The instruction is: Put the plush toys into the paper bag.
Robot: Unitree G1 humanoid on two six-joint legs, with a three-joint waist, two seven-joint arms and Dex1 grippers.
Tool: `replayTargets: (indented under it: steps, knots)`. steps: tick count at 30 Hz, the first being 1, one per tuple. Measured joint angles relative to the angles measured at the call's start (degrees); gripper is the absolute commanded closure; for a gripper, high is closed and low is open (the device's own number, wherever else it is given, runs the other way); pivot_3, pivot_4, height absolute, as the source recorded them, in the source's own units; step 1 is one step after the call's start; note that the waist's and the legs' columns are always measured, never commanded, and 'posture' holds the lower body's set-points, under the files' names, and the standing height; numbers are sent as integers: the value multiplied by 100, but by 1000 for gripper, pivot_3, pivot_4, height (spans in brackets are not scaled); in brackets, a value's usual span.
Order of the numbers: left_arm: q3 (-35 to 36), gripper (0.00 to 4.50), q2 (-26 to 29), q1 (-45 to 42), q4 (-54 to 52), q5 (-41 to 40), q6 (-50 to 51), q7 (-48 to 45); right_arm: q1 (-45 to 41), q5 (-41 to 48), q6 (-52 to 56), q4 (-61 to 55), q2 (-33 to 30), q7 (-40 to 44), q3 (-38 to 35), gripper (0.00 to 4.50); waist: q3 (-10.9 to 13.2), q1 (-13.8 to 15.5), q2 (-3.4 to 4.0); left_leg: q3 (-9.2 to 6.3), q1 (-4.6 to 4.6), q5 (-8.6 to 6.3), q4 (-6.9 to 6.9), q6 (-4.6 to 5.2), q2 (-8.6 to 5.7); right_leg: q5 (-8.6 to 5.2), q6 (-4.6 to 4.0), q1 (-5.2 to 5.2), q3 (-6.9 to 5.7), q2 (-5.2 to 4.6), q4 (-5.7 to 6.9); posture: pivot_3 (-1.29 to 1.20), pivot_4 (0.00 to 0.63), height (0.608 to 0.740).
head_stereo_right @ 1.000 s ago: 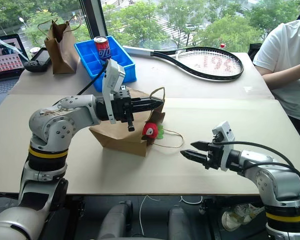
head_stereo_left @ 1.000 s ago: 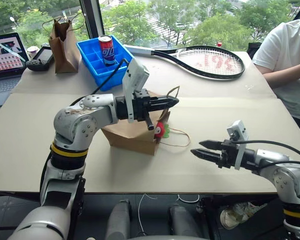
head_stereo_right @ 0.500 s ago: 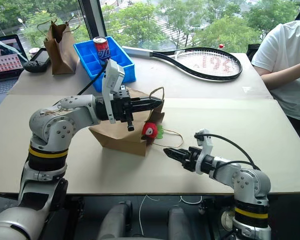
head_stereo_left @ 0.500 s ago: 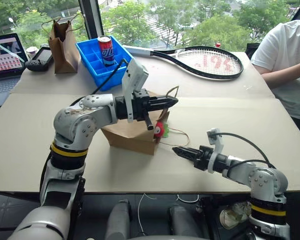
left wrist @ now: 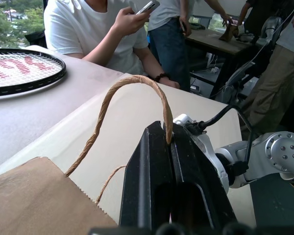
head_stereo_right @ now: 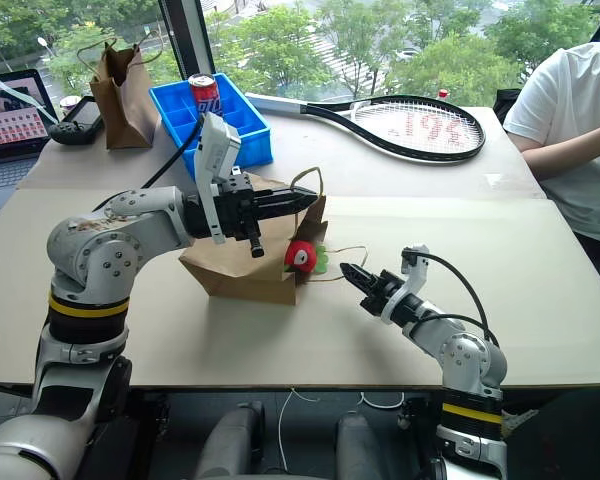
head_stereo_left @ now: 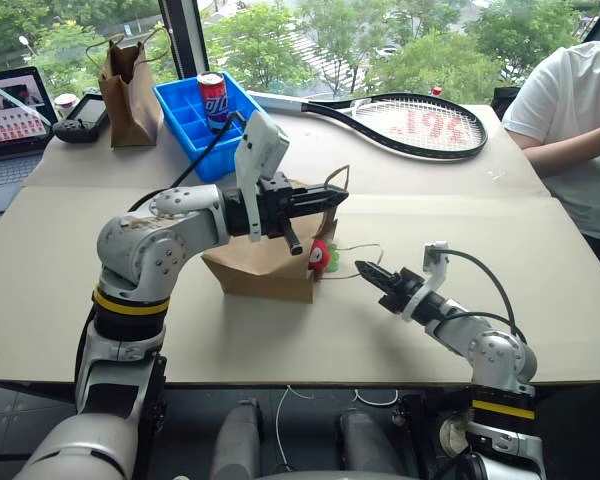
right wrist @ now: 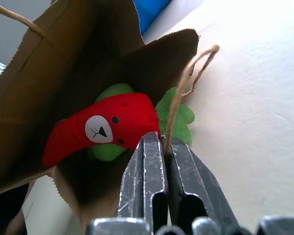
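The paper bag [head_stereo_left: 260,262] lies on its side mid-table, its mouth facing my right arm. My left gripper [head_stereo_left: 338,193] is shut on the bag's upper twine handle [left wrist: 117,90] and holds that loop up. My right gripper [head_stereo_left: 365,271] reaches level toward the mouth and is shut on the lower twine handle [right wrist: 186,83], which runs between its fingers. The red chili toy [right wrist: 108,128] sits in the mouth of the bag with its green leaf [right wrist: 179,115] poking out onto the table. Behind it, deeper inside, lies the lime-green toy [right wrist: 112,92].
At the far left stand a darker brown paper bag [head_stereo_left: 128,80], a laptop [head_stereo_left: 10,110] and a black device [head_stereo_left: 80,118]. A blue tray [head_stereo_left: 195,115] holds a can [head_stereo_left: 212,98]. A tennis racket [head_stereo_left: 410,120] lies at the back. A person [head_stereo_left: 580,110] sits at the right.
My right gripper has moved in toward the bag's mouth and gone from open to shut on the lower handle. The left gripper has kept its hold on the upper handle.
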Motion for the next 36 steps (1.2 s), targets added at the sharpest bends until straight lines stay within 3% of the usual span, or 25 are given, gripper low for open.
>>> replayTargets:
  steps: [6, 18, 29, 31, 36]
  knots:
    - [341, 4500, 579, -176, 539, 340, -294, -37, -753, 719, 108, -636, -296, 28, -62, 4473, 4, -50, 6, -3, -1, 1, -11, 2, 5, 2, 3, -18, 4, 10, 9, 0, 150, 740]
    - [486, 4500, 834, -684, 1553, 995, -1169, -278, -2915, 1934, 451, -894, -355, -1136, 116, 4473, 5, 22, 7, -1, -70, 27, -21, 42, 3, 25, 17, -84, 4, 7, 14, 0, 150, 740]
    - [515, 4500, 582, -574, 1408, 992, -1148, -289, -2689, 2787, 896, -1200, -884, -1899, 309, 4473, 5, 6, 7, -2, -69, 28, -22, 45, 4, 25, 16, -86, 6, 8, 19, 0, 150, 740]
    - [476, 3920, 607, -556, 1324, 981, -1092, -406, -2501, 3049, 965, -1335, -1028, -2115, 332, 4500, 5, 4, 7, -2, -68, 28, -22, 45, 4, 25, 16, -83, 6, 8, 18, 0, 150, 740]
    - [450, 2247, 748, -347, 1160, 774, -704, -664, -1962, 3508, 1148, -1508, -1427, -2271, 577, 2977, 6, -1, 6, -1, -69, 29, -18, 46, 4, 25, 15, -88, 12, 8, 21, 0, 150, 740]
